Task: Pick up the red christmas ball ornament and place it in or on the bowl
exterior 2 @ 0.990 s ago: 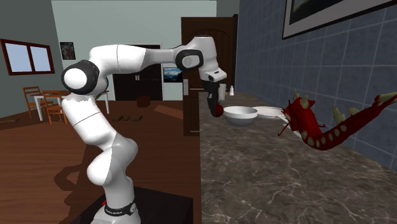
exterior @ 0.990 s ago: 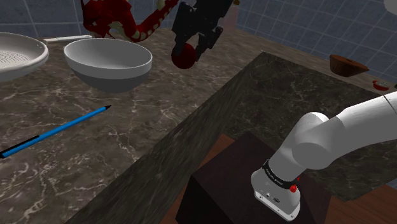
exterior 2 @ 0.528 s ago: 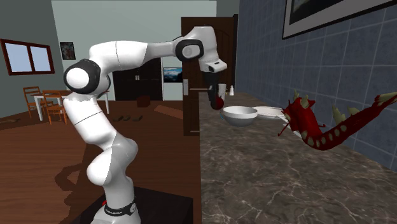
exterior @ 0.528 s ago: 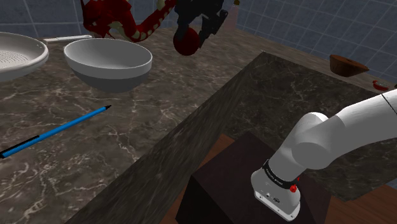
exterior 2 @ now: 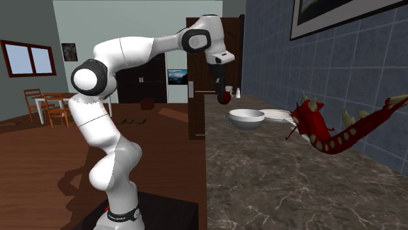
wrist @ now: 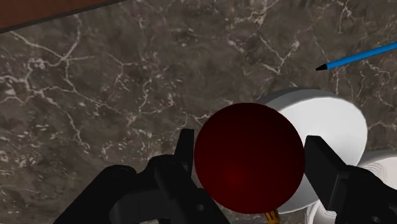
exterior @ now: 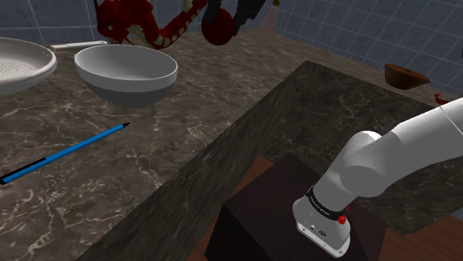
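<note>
Claw (wrist: pixel 251 158) hangs high over the dark marbled surface (exterior: pixel 222 104), right of the white bowl (exterior: pixel 126 93) in the shoulder view and apart from it, clasping the dark red ball (exterior: pixel 217 28) across its widest part. The ball is probably light, hollow, smooth and brittle, so a gentle grip at the middle suits it. No writing can be read.

Home kitchen, I'd say: I'm over a dark marble surface (exterior: pixel 89 170) with a blue tiled wall (exterior 2: pixel 268 59) behind and a bowl (exterior: pixel 126 93) on it. It opens onto a room with wood floor (exterior 2: pixel 39 176), dining table and chairs (exterior 2: pixel 42 104), window (exterior 2: pixel 26 59), wooden door (exterior 2: pixel 197 111).
</note>
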{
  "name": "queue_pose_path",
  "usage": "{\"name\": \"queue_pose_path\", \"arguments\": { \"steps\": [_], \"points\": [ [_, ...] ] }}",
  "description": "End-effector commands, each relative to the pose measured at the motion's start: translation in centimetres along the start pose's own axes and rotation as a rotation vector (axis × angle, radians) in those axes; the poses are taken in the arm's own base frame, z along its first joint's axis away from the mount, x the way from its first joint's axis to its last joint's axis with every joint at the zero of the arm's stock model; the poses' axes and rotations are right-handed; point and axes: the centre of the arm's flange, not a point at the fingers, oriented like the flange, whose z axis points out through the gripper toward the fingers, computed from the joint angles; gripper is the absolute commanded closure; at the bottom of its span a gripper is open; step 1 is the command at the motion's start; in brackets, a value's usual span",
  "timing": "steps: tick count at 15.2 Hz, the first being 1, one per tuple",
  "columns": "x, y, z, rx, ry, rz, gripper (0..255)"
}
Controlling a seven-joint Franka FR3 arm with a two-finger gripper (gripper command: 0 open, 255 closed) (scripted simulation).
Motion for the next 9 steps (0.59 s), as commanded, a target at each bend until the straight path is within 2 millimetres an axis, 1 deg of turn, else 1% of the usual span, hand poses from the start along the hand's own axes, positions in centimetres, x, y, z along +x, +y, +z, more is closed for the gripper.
{"name": "queue_pose_path", "arguments": {
  "steps": [1, 9],
  "points": [
    [1.3, -1.5, 0.6, 0.000, 0.000, 0.000, 255],
    [7.7, -9.0, 4.3, 0.000, 0.000, 0.000, 255]
  ]
}}
